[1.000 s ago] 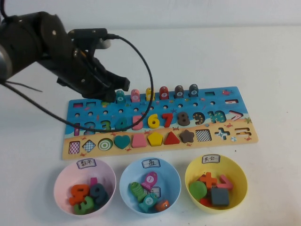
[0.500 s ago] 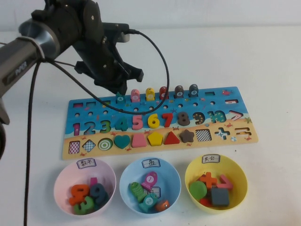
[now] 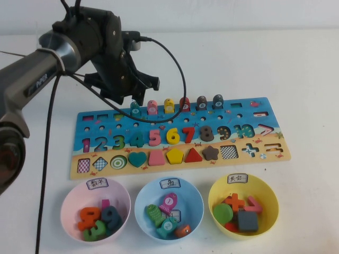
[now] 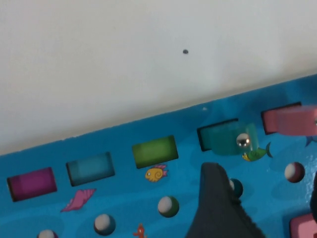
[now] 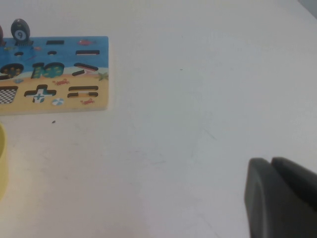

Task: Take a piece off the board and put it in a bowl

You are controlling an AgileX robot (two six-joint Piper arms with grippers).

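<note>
The left gripper (image 3: 132, 98), fingers spread, hovers just over the teal piece (image 3: 135, 109) standing on the board (image 3: 180, 138) toward the bench's far edge; the right gripper (image 5: 280, 198) rests shut beyond the board's right end.

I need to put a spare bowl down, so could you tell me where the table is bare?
Bare table lies right of the board and behind it on the right. The front is crowded: pink bowl, blue bowl, yellow bowl. The left gripper hovers over the teal piece; the right gripper is off to the right.

The left arm reached in from the left, wrist bent downward. The left gripper (image 3: 133, 99) pointed down. The right gripper (image 5: 280, 198) hung with fingers together.
</note>
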